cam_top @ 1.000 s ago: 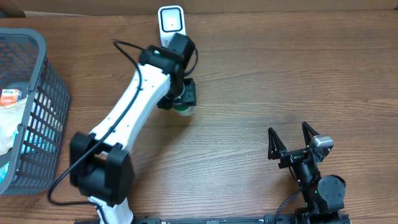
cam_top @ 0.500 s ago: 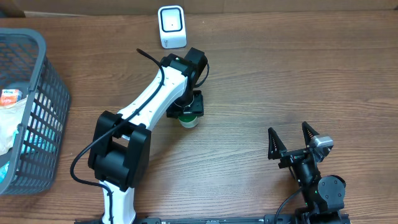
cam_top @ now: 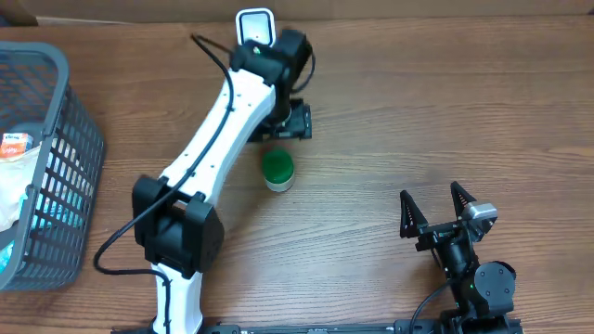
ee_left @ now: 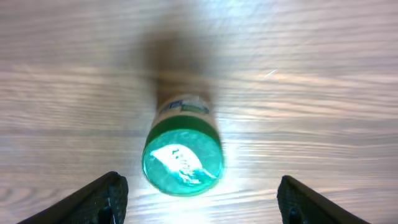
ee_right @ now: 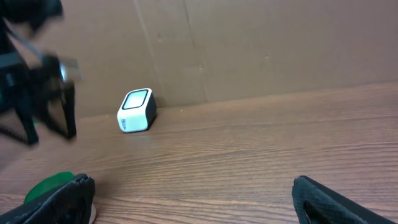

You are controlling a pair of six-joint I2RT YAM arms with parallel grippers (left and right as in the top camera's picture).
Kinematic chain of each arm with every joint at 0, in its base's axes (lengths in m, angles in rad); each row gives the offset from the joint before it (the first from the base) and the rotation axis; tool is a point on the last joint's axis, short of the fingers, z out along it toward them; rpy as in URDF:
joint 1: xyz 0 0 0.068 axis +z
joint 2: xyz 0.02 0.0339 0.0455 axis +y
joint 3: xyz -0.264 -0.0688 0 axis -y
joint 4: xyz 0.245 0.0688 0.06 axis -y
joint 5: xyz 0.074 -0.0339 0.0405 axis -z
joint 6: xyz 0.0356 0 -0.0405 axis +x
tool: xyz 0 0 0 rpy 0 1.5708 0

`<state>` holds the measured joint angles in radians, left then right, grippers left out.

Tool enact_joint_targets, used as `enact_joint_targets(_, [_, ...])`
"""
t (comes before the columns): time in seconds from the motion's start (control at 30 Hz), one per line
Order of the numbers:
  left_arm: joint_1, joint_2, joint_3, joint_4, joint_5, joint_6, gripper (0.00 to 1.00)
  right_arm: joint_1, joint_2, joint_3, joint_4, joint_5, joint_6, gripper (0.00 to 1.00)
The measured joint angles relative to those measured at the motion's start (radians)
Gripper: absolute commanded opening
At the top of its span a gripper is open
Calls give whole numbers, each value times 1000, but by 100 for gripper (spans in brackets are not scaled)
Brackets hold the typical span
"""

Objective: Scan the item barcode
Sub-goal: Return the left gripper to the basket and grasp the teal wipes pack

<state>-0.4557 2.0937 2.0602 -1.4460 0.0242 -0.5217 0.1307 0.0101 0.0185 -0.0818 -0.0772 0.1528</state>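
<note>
Green-capped jar (cam_top: 277, 171) upright, left claw (cam_top: 293, 122) apart

The left arm (cam_top: 218, 139) has white links and black joints – a black cable (cam_top: 212, 53) runs along it. The right arm (cam_top: 459, 250) is black, with pointed fingers (cam_top: 408, 221).

Basket (cam_top: 70, 139) at left edge of table (cam_top: 445, 102), packets (cam_top: 14, 148) lying inside it. Scanner (cam_top: 255, 26) at far edge; left gripper (cam_top: 290, 121) just in front of it and slightly right, and capped container (cam_top: 277, 171) standing on the table in front of that gripper, apart from it. Right gripper (cam_top: 434, 215) well right of the container, near the front edge.
</note>
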Motion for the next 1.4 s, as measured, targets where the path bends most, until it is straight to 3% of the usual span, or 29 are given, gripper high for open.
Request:
enact_joint_targets(0.3, [76,-58,328,-188,-10,8,79,0,0,0,1,0,0,100])
enact_joint_targets(0.5, [302,-183,397,-235,-23,28,79,0,0,0,0,0,0,100])
enact_joint_targets(0.67, [533,-292,402,-238,-40,77,79,0,0,0,0,0,0,100])
enact_joint_targets(0.73, [642,-332,404,-238,-47,129,84,0,0,0,1,0,0,100])
enact_joint_targets(0.8, [732,-351,407,-239,-40,159,98,0,0,0,1,0,0,100])
enact_joint_targets(0.83, [774,-356,407,-240,-37,172,100,0,0,0,0,0,0,100])
enact_joint_targets(1.17, [1137,-360,351,-236,6,189,98,0,0,0,0,0,0,100])
enact_joint_targets(1.4, [1257,-362,60,-78,29,183,98,0,0,0,1,0,0,100])
